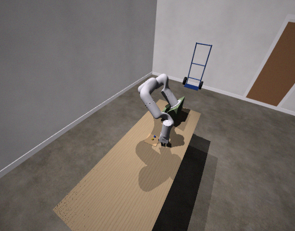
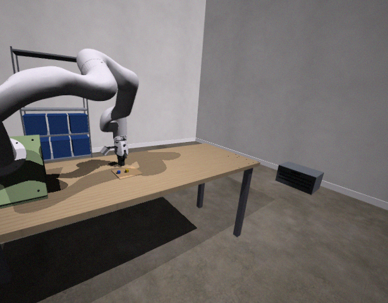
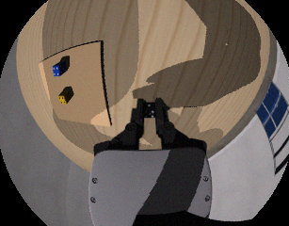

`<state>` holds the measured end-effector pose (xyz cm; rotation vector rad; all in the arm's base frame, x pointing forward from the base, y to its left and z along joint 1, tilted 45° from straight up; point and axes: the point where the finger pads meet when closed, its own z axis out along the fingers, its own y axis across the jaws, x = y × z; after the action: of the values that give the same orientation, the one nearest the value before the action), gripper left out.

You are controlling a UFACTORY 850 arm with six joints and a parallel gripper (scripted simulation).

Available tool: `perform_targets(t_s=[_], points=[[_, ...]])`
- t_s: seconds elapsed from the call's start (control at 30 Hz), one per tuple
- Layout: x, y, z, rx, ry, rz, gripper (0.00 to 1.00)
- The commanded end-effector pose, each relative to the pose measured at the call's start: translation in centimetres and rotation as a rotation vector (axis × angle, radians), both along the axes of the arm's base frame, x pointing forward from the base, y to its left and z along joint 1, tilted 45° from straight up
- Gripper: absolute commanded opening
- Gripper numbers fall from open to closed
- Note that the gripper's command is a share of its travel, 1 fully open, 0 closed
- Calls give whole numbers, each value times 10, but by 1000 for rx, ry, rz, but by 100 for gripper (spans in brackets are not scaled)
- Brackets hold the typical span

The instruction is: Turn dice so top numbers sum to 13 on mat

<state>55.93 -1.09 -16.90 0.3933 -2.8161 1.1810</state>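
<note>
1. Wrist view: gripper (image 3: 151, 113) closed tight on a small dark die (image 3: 151, 104) pinched between the fingertips; pips unreadable here.
2. Same view: hangs over bare table (image 3: 169, 19), just beside the mat's (image 3: 84, 66) edge and off the mat itself.
3. On the mat, well apart from the fingers: a blue die (image 3: 57, 70) and a yellow die (image 3: 65, 94), near each other but not touching, both lying flat. Top faces too small to read.
4. Exterior view: gives the height that the wrist view lacks; gripper (image 2: 121, 160) points straight down with its tips at or just above the table (image 2: 187, 169), on the far side of the mat (image 2: 132, 173). Held die hidden here behind the dark fingers.
5. Exterior view: shelf rack (image 2: 14, 62) with blue bins behind the arm, a dark box (image 2: 298, 177) on the floor by the wall, the green base (image 2: 21, 182) at the table's near end.
6. Top view only: blue hand truck (image 1: 203, 44) against the wall and a brown door (image 1: 276, 67). Mat (image 1: 149, 141) lies flat; the two dice show as mere specks beside the wrist.
</note>
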Motion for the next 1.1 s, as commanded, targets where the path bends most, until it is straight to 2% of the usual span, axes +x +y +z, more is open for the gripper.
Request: perform_targets(t_s=[0.0, 0.87, 1.07], points=[[1, 1, 1, 1, -1, 1, 11], [1, 1, 1, 1, -1, 1, 11], [0, 8, 8, 1, -1, 1, 11]])
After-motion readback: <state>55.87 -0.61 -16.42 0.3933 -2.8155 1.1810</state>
